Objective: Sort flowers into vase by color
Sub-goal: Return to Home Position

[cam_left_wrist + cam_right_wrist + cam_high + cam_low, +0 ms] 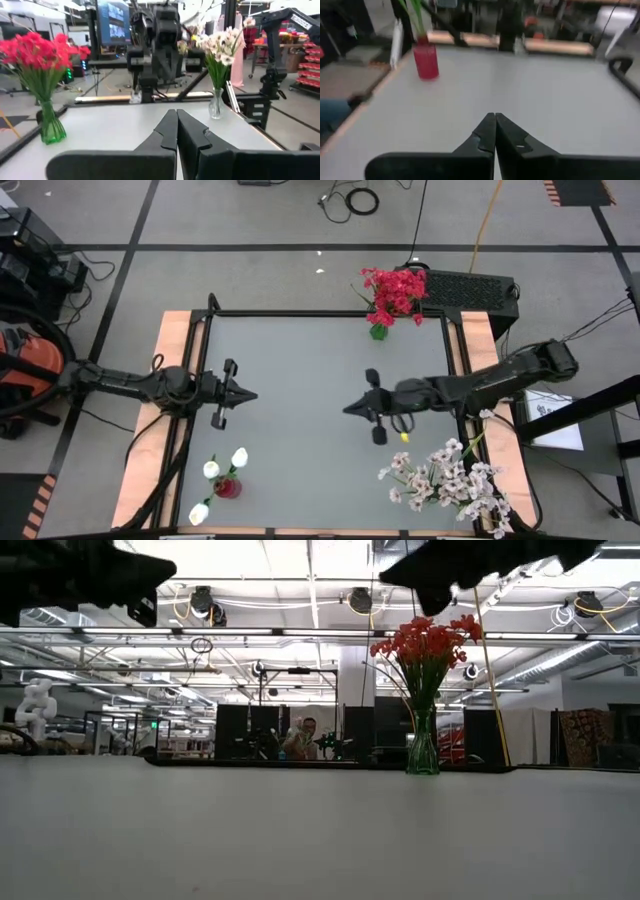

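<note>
At the near edge of the grey table (pixel 300 470), the opaque red vase (pixel 228 488) holds the white tulip-like buds (pixel 239 457) on the left arm's side. On the right arm's side the pale pink-white small-blossom sprays (pixel 450 475) stand in a clear glass vase (pixel 216 105). No loose stem shows on the tabletop, so the sorting looks done and only the retreat is left.

At mid-table the two grippers point at each other, well apart. The left gripper (pixel 250 394) has its fingers pressed together and carries nothing. The right gripper (pixel 350 409) is likewise closed and empty.

The right arm's forearm runs near the pale sprays, so that arm should probably lift first and draw straight back along its own line, not swing sideways through the blossoms. The left arm has open table around it and can pull back level.

At the far edge the red blossom clusters (pixel 396 290) sit in a green glass vase (pixel 378 332), out of either arm's likely path.
</note>
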